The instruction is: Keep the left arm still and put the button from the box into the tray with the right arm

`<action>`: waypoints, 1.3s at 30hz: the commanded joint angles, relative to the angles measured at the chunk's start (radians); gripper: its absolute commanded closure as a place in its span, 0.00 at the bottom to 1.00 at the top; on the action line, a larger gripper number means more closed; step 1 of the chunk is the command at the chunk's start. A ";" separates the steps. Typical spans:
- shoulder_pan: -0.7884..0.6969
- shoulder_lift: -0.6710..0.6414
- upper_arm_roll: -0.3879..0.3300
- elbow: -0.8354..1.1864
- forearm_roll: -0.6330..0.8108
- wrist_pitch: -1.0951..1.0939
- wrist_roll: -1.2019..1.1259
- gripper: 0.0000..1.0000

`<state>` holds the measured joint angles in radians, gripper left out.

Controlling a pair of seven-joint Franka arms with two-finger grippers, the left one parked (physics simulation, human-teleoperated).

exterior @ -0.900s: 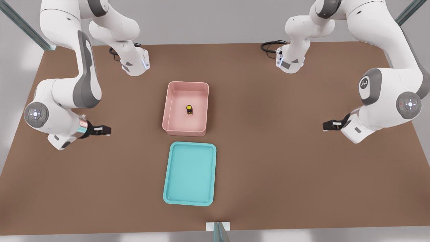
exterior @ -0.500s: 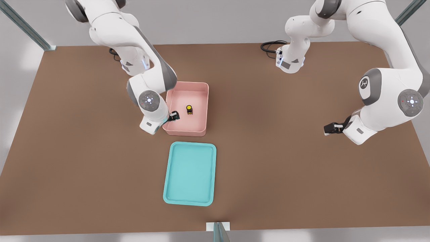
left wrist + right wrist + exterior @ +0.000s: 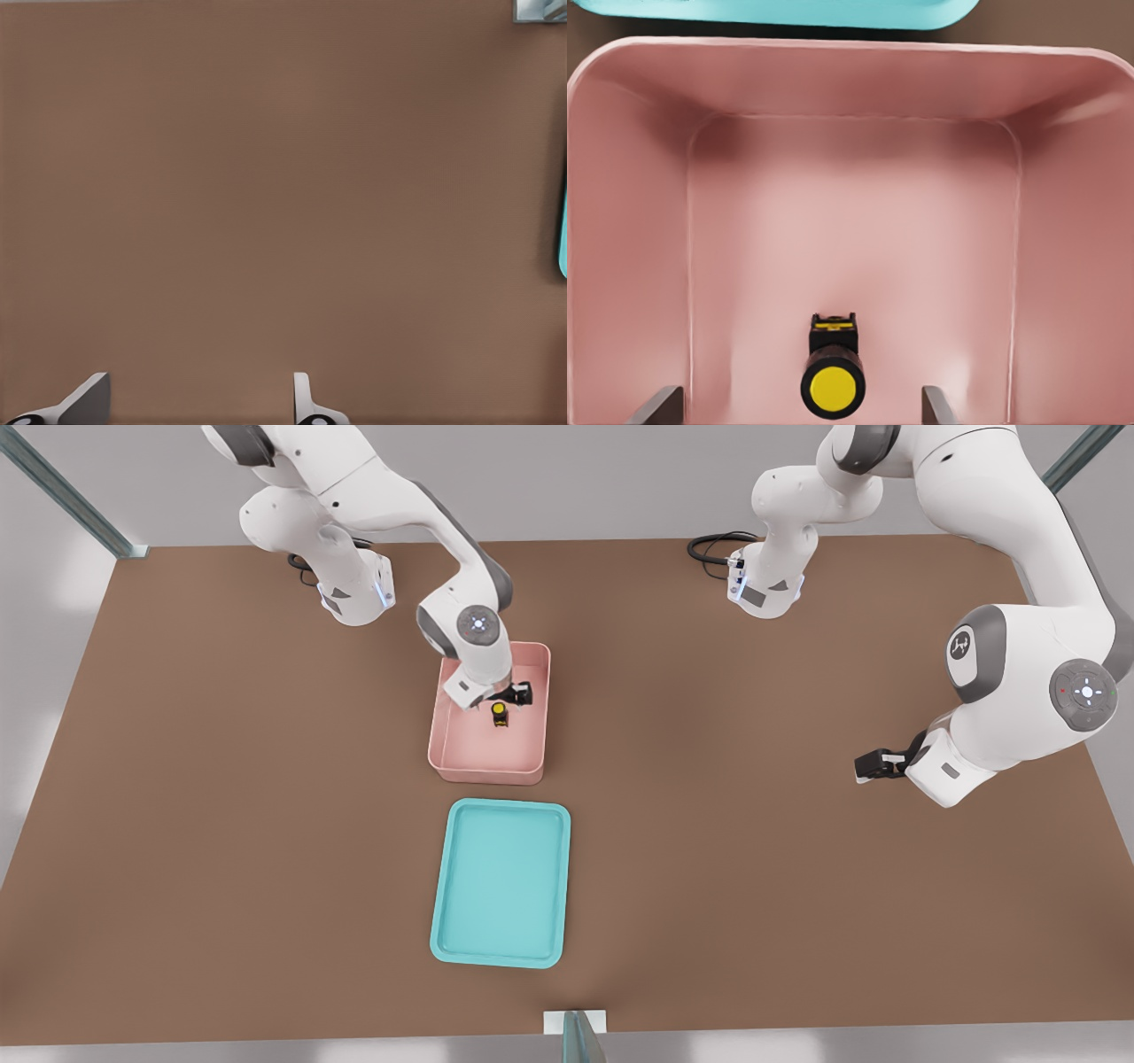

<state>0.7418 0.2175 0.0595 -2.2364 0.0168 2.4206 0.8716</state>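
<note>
The yellow-capped button (image 3: 500,713) (image 3: 833,381) stands on the floor of the pink box (image 3: 447,735) (image 3: 850,80), near its middle. My gripper (image 3: 512,694) (image 3: 802,409) hovers over the far half of the box, just above and behind the button. It is open: in the right wrist view two grey fingertips (image 3: 658,407) stand wide apart on either side of the button, touching nothing. The turquoise tray (image 3: 461,948) (image 3: 788,11) lies flat on the table just in front of the box, with nothing in it.
The brown table (image 3: 753,850) spreads around both containers. The parked arm (image 3: 1019,717) hangs over the front view's right side. Cables (image 3: 713,545) lie by the far arm base. A metal post (image 3: 576,1035) stands at the near table edge.
My arm swung from the front view's left side toward the box, passing its left wall, and now holds the gripper over the box's far half above the button. The button and tray stayed put.
</note>
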 commanded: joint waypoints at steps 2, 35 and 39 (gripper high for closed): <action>-0.001 0.030 0.000 -0.006 -0.001 0.170 0.566 0.00; 0.039 0.046 0.000 -0.169 -0.035 0.272 0.592 0.03; 0.037 0.060 0.000 -0.169 -0.035 0.291 0.596 0.12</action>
<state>0.7796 0.2755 0.0601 -2.4057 -0.0188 2.6917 1.3896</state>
